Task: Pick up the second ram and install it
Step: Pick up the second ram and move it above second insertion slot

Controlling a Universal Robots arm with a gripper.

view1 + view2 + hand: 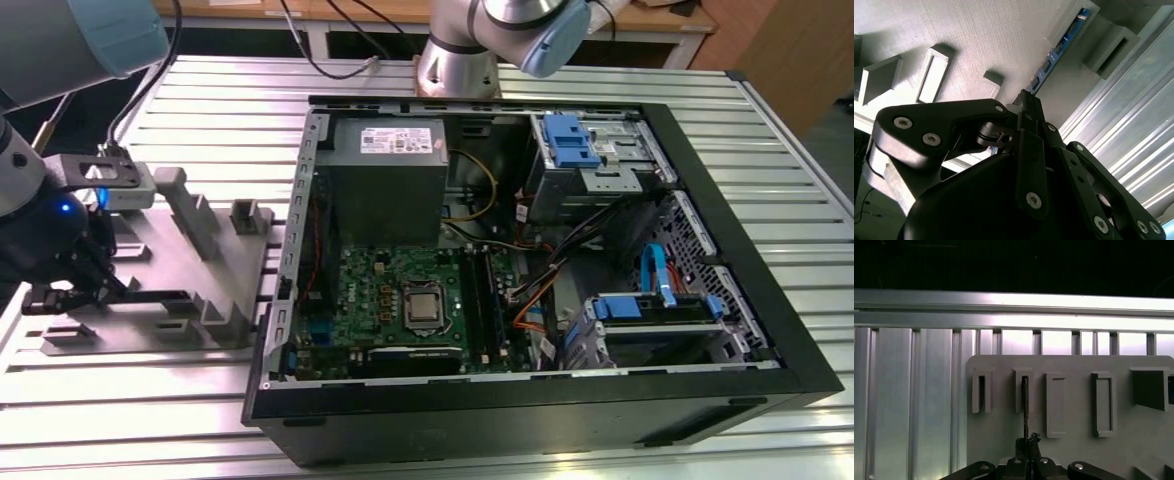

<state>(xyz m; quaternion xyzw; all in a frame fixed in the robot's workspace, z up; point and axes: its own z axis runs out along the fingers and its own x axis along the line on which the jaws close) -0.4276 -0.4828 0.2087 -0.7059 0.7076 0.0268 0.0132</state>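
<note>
As the tool [1028, 442] stands: pressed together, it seems, pinching the ram [1025, 405] near its middle.
Ram: set on edge in a slot of the grey tray [999, 440], near the bench [534, 80] edge at the exterior view's left, well apart from the computer case [534, 400].
Lift: best drawn straight out along the slot walls, untwisted, so the thin card is not bent.
Risk: a skewed grip would likely be carried to the board [360, 290].

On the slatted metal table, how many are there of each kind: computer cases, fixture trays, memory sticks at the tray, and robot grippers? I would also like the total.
Open computer case: 1
Grey fixture tray: 1
Memory stick, the second ram, standing in a tray slot: 1
Robot gripper, closed on that stick: 1
Total: 4
</note>
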